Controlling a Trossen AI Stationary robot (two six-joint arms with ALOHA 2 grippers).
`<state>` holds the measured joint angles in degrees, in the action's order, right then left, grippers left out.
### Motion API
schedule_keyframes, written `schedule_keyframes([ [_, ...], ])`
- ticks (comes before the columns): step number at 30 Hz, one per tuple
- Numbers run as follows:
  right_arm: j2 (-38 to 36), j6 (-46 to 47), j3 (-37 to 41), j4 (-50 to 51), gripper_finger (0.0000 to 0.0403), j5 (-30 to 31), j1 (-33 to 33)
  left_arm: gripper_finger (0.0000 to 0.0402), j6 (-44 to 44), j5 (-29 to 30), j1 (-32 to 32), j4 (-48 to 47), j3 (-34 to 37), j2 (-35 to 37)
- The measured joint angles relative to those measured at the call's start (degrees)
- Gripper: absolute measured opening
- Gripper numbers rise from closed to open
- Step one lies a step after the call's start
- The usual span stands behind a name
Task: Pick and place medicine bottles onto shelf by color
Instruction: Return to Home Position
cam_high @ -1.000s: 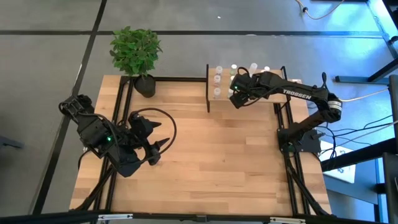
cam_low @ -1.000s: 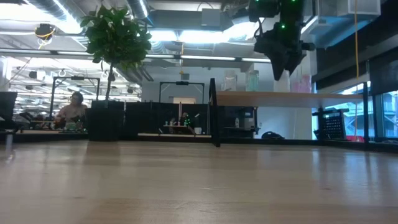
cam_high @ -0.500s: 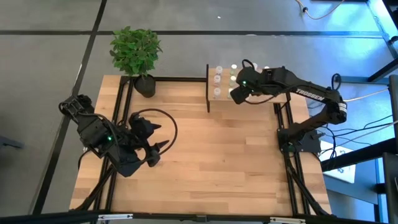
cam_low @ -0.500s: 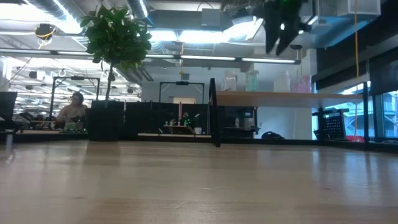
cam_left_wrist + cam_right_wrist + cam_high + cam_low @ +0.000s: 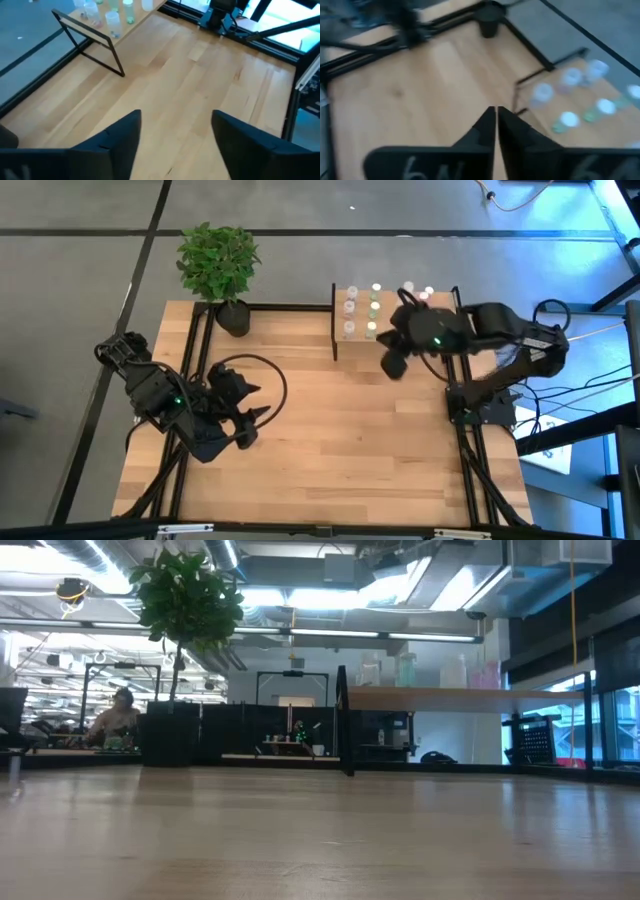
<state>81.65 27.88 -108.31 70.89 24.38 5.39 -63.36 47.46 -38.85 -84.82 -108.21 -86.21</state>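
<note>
Several medicine bottles (image 5: 372, 308) with white caps and clear, pale green and pink bodies stand upright in rows on the shelf (image 5: 355, 346) at the table's far right. The low view shows them (image 5: 405, 668) on the shelf's board (image 5: 440, 695). My right gripper (image 5: 392, 364) hovers shut and empty above the shelf's near edge; its wrist view shows the fingers (image 5: 495, 114) closed together with the bottles (image 5: 568, 120) beyond them. My left gripper (image 5: 252, 406) waits open over the table's left half, fingers apart (image 5: 175, 125) over bare wood. Neither gripper appears in the low view.
A potted plant (image 5: 218, 260) stands at the table's far left corner. Black frame rails (image 5: 192, 360) run along the table's left and right sides. The wooden tabletop (image 5: 340, 430) stretches between the two arms. A person sits far off in the room (image 5: 118, 715).
My right gripper has drawn back from over the bottles on the shelf toward the table's near edge and has risen, leaving the low view through its top. The bottles stand as before.
</note>
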Motion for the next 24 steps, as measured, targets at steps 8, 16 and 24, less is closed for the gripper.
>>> schedule_keyframes([
  [8, 0.0, -0.3, -4.3, 0.2, 0.001, 0.0, 12.9, 0.0111, 6.6, 0.3, -0.2, -1.2, 0.0, 2.0],
  [16, -4.1, -4.4, -5.7, 0.4, 0.0005, 3.0, 22.6, 0.0007, 11.0, 6.2, -5.3, -5.0, 0.0, 9.1],
  [24, -16.1, -4.5, 7.1, -7.2, 0.0004, 2.9, 26.8, 0.0002, 11.5, 13.2, -15.4, -1.9, 7.0, 16.9],
])
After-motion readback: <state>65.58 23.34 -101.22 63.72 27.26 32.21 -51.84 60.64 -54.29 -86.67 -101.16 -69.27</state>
